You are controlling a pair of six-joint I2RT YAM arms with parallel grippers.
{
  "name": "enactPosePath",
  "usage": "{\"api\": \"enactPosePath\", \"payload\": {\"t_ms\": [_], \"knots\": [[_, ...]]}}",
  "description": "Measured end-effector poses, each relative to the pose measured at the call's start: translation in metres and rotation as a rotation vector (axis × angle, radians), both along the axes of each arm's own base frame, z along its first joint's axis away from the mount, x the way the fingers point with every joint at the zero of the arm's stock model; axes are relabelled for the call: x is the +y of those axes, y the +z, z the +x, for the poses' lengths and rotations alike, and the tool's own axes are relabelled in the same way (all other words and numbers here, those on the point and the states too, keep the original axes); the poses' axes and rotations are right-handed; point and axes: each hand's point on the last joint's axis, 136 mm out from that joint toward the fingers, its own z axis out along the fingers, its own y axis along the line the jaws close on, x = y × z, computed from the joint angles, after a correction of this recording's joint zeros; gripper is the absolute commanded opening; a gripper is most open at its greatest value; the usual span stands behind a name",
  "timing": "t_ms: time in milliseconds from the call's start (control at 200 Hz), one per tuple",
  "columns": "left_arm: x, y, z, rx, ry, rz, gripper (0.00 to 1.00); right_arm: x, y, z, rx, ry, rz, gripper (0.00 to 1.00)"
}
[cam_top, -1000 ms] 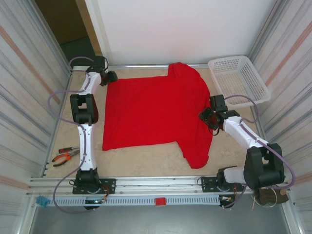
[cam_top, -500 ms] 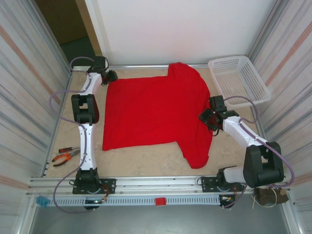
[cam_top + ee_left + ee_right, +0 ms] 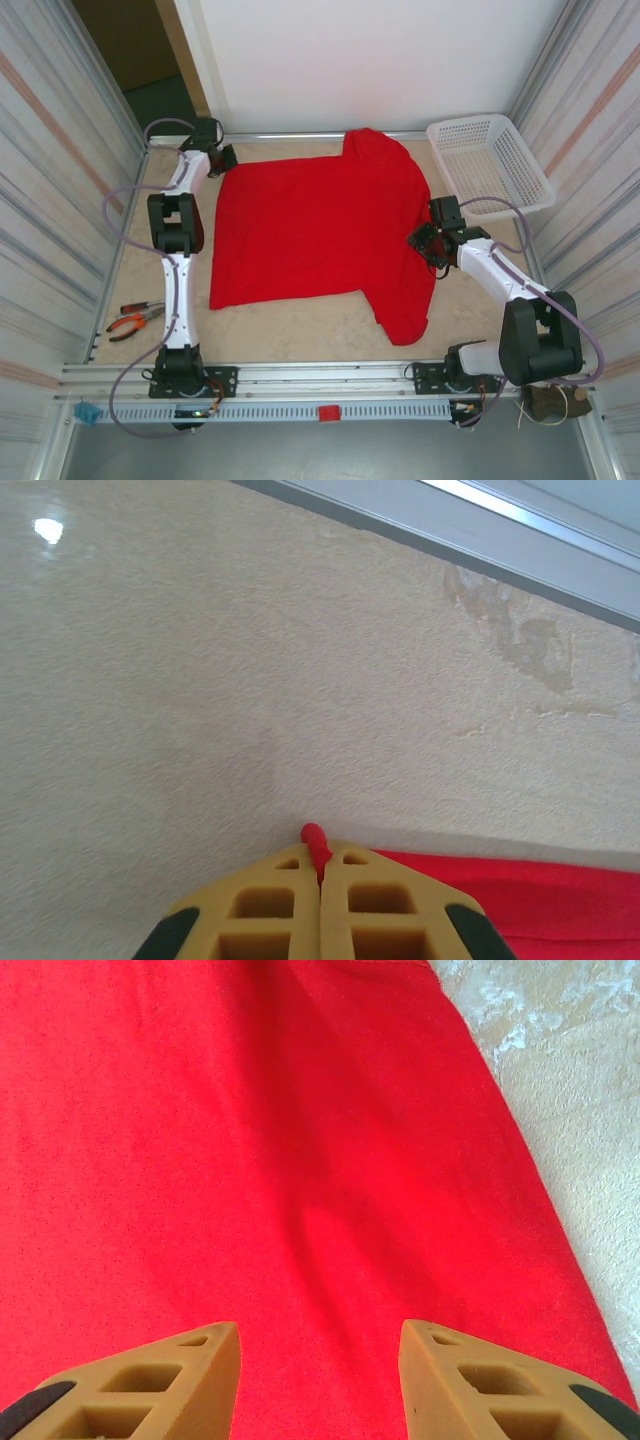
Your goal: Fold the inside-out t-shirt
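The t-shirt (image 3: 320, 230) lies spread mid-frame. Upper left, the left gripper (image 3: 320, 858) pinches only its corner tip, so a hard pull might slip it free. The right gripper (image 3: 318, 1338) hangs part-open over cloth.

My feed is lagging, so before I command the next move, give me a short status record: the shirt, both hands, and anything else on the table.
t-shirt: red, spread roughly flat on the table, not yet folded
left hand: shut, pinching the shirt's far-left corner
right hand: open over the shirt's right side, nothing between its fingers
basket: white mesh, far-right corner, apart from the shirt
pliers: near-left, beside the left arm, off the shirt
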Motion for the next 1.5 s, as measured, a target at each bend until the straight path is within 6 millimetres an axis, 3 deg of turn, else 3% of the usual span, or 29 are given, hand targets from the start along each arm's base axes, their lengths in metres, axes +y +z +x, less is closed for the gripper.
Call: {"api": "enactPosePath", "payload": {"t_ms": [311,381,446,526,646,731,872,957,1022,1127,1293,1428,1503], "knots": [[0.05,0.047,0.004,-0.101,0.158,0.003,0.0,-0.005,0.004,0.001,-0.015,-0.016,-0.005,0.44],[0.06,0.047,0.003,-0.1,0.185,0.009,0.39,-0.01,0.006,0.002,-0.022,-0.03,-0.006,0.44],[0.066,0.046,0.002,-0.098,0.207,0.005,0.61,-0.015,0.007,0.003,-0.027,-0.048,-0.006,0.44],[0.069,0.046,0.002,-0.098,0.219,0.001,0.7,-0.022,0.007,0.004,-0.025,-0.068,-0.007,0.42],[0.071,0.047,-0.003,-0.085,0.223,0.004,0.73,-0.027,0.012,0.022,-0.027,-0.06,-0.02,0.41],[0.069,0.054,-0.02,-0.063,0.225,-0.007,0.73,-0.025,0.016,0.047,-0.034,-0.028,-0.031,0.41],[0.052,0.093,-0.065,-0.064,0.216,-0.051,0.73,-0.017,0.013,0.09,-0.033,0.033,-0.041,0.44],[0.029,0.119,-0.098,-0.085,0.183,-0.079,0.73,-0.012,0.004,0.112,-0.017,0.061,-0.04,0.47],[0.007,0.128,-0.128,-0.094,0.151,-0.11,0.73,-0.009,-0.005,0.123,-0.001,0.074,-0.04,0.48],[-0.023,0.114,-0.176,-0.056,0.109,-0.168,0.73,-0.006,-0.021,0.13,0.036,0.093,-0.049,0.48],[-0.027,0.047,-0.244,0.112,0.153,-0.219,0.73,-0.005,-0.044,0.128,0.098,0.106,-0.057,0.47],[-0.024,0.009,-0.275,0.208,0.206,-0.241,0.73,-0.005,-0.054,0.125,0.126,0.106,-0.058,0.42],[-0.024,-0.003,-0.284,0.228,0.231,-0.254,0.73,-0.005,-0.055,0.125,0.127,0.104,-0.055,0.3]]}}
